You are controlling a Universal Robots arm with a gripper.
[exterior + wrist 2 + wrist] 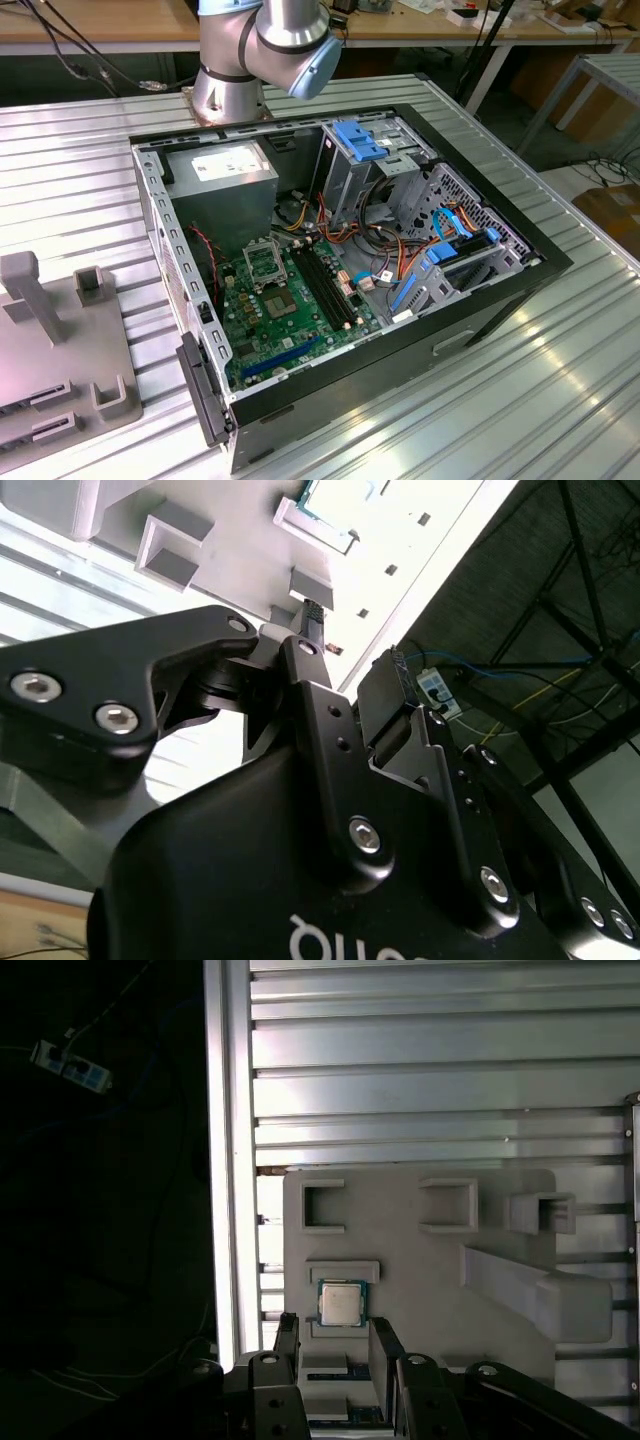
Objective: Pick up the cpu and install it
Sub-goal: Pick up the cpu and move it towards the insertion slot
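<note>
Progress stands at the very start. The cpu [342,1303] lies flat, metal top up, in a shallow nest of the grey fixture plate [420,1260]. The plate rests on the ribbed aluminium table [400,1060], close to one of the table's edges. In the exterior view this plate sits at the exterior view's left, well apart from the open computer case [480,300].

The gripper [338,1358] hangs over the plate near the chip. Its two dark fingers [385,1352] are partly open with nothing between them. In the first wrist view they line up to either side of the cpu, but they look to be above it and not touching. The second wrist view shows the same gap between the fingers, with nothing in it.

Inside the case, the green motherboard [300,310] lies flat on the bottom. Its metal-framed socket [262,262] is toward the far side of the board. Whether the socket's frame is open or latched cannot be told.

Judged from this, nothing of the task is finished. The chip has not yet been grasped, lifted, carried across to the case or seated in the socket.
</note>
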